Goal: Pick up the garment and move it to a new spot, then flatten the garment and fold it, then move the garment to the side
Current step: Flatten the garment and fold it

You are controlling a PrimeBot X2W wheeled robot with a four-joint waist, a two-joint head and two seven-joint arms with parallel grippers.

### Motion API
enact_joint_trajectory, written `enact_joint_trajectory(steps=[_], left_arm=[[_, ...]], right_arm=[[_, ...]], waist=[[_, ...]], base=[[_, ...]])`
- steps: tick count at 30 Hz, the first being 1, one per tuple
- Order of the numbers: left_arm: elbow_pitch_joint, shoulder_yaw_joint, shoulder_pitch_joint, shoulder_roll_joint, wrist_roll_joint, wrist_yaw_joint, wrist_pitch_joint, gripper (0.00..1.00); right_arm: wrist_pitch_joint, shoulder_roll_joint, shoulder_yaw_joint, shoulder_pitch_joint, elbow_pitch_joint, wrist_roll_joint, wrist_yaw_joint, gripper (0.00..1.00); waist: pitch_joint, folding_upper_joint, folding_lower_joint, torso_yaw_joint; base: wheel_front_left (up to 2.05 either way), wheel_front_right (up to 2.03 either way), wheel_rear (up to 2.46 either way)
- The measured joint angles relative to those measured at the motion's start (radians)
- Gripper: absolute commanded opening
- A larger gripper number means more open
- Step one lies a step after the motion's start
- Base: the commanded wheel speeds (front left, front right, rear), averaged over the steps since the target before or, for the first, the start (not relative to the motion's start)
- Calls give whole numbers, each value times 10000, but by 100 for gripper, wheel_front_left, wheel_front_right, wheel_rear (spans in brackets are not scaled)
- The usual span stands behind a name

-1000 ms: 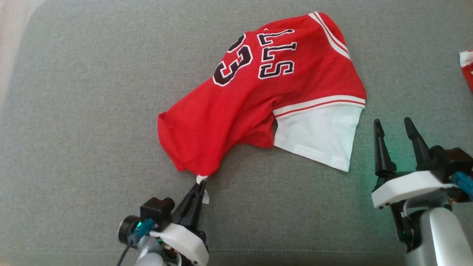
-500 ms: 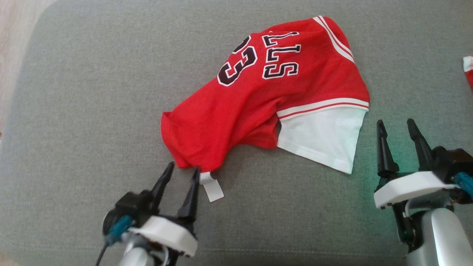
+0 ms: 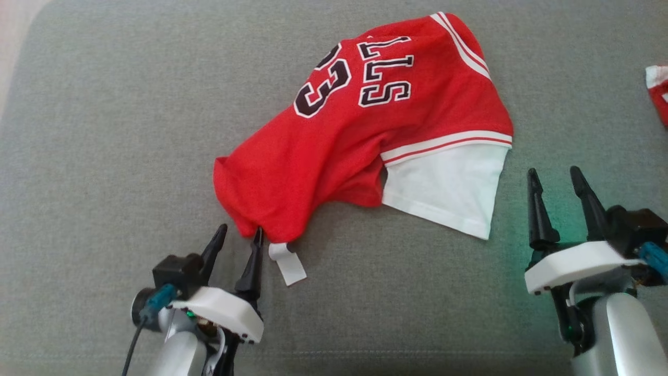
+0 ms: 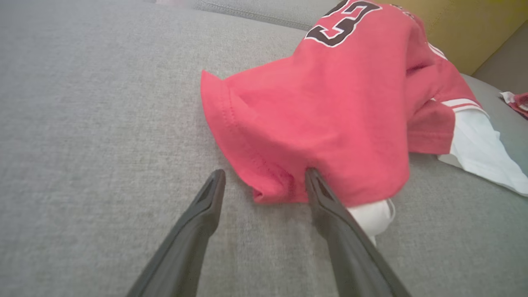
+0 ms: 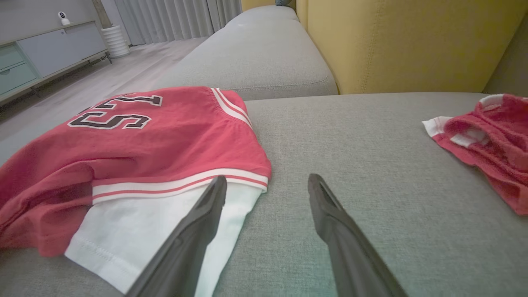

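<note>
Grey sofa cushion (image 3: 104, 130), bunched red jersey (image 3: 339, 156). Left gripper (image 3: 240, 228) open at its hem, right gripper (image 3: 552, 171) open nearby, both empty. Flattening looks next: grip corners.

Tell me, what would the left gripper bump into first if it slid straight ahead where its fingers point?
Most likely the bunched hem corner of the red jersey: the open left gripper points right at it, with one finger at the fabric's edge. Whether that finger touches the cloth is unclear.
</note>
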Motion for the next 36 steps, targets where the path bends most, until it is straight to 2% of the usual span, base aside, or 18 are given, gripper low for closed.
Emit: enact_joint_trajectory(steps=[7,8,9,10,11,12,17,27,28,30,36], left_arm=[[863,-2,-280,-29,2,-38,-31,100],[1001,-13,-372,-35,2,-40,-71,97],[1200,-17,-588,-46,0,-42,-102,74],[1200,-17,-588,-46,0,-42,-102,37],[1256,-15,-679,-52,0,-42,-100,12],[1275,-6,-733,-52,0,-48,-98,0],[1099,245,-745,-86,0,-61,-10,0],[422,1327,-11,324,0,286,-10,0],[445,1377,22,332,0,284,-10,6],[472,1455,31,324,0,284,-10,100],[330,1607,26,224,8,280,-10,100]], right_arm=[[-2,0,-50,-10,-2,0,0,100],[-2,0,-52,-11,-2,0,0,100],[-2,0,-52,-12,0,0,0,100],[-2,0,-52,-12,0,0,0,100],[-2,0,-52,-13,0,0,0,100],[-4,0,-61,-13,0,0,0,100],[-63,0,-180,-13,15,0,0,100],[-92,0,-184,-12,44,2,0,100],[-92,0,-184,-13,58,2,0,100],[-92,0,-182,-13,82,4,0,100],[-132,0,-163,-13,201,40,0,100]], waist=[[125,0,0,-213],[136,0,0,-237],[155,0,0,-267],[155,0,0,-267],[159,0,0,-270],[160,0,0,-264],[142,0,0,-112],[73,0,0,274],[67,0,0,296],[46,0,0,324],[-103,0,0,328]], base=[[0,0,0],[0,0,0],[0,0,0],[0,0,0],[0,0,0],[0,0,0],[0,0,0],[0,0,0],[0,0,0],[0,0,0],[0,0,0]])
